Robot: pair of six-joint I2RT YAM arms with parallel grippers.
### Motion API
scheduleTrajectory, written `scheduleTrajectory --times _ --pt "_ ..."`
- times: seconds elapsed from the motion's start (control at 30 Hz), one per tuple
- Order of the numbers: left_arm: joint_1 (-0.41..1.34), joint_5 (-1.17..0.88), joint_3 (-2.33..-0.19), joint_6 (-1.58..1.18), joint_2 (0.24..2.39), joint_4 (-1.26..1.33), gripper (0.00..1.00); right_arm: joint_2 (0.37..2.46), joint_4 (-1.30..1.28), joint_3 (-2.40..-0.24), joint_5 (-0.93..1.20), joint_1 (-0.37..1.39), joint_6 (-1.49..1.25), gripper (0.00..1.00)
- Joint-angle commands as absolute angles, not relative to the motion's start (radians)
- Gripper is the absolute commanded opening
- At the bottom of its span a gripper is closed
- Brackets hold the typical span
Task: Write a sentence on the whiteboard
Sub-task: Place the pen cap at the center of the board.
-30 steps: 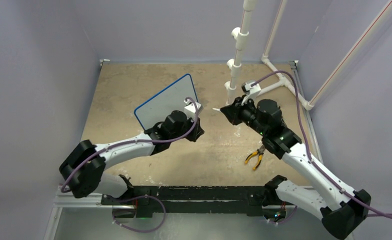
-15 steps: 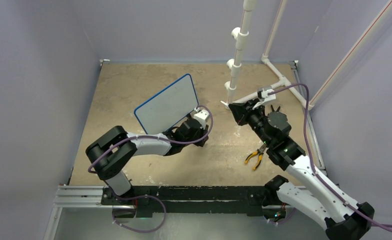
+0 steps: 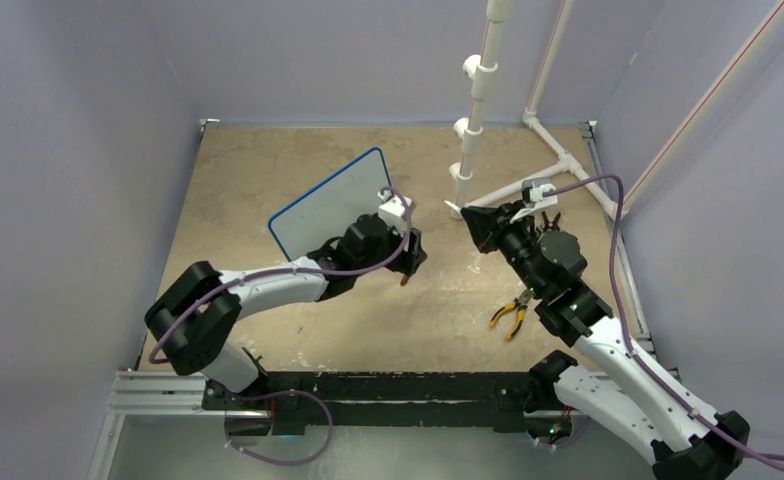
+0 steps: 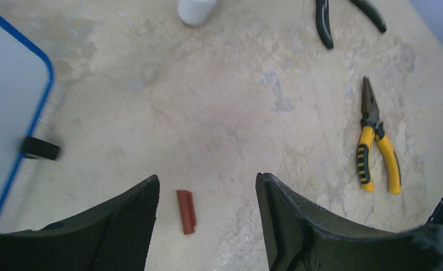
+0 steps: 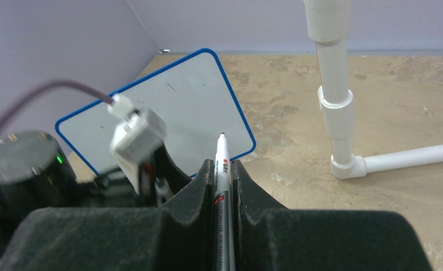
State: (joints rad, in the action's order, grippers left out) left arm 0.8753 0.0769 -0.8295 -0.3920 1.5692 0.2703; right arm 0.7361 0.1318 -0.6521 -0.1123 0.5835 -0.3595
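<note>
Centre-left on the tan table (image 3: 248, 170), the whiteboard (image 3: 333, 205) stands propped on its black feet, its blue rim catching the light. Just right of its lower corner the left gripper (image 4: 207, 189) hangs with jaws spread wide and empty, a small red cap (image 4: 186, 211) lying on the table beneath the gap. Right of centre, the right gripper (image 5: 223, 169) pinches a white marker (image 5: 221, 155), tip aimed at the board but apart from it. Yellow-handled pliers (image 3: 509, 317) lie lower right, below a white pipe frame (image 3: 473, 120).
</note>
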Motion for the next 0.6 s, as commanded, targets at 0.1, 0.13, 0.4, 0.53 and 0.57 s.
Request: scheduleTrajectory --times 0.1,0.13,0.4,0.53,0.57 --pt "0.712 -0.098 -0.962 -0.332 1.341 0.143 0.64 0.703 0.231 -0.631 -0.095 0.586 -0.36 0.0" --pt "0.709 -0.096 -1.001 -0.305 1.324 0.084 0.64 0.702 0.243 -0.627 -0.084 0.587 -0.356 0.0" --pt "0.491 -0.135 -1.212 -0.221 1.2 -0.269 0.64 0.742 0.378 -0.593 0.129 0.589 -0.32 0.0" --pt "0.321 -0.15 -1.269 -0.152 1.134 -0.445 0.65 0.812 0.465 -0.599 0.212 0.616 -0.308 0.0" --pt "0.278 -0.146 -1.261 -0.145 1.116 -0.467 0.66 0.834 0.476 -0.604 0.208 0.638 -0.3 0.0"
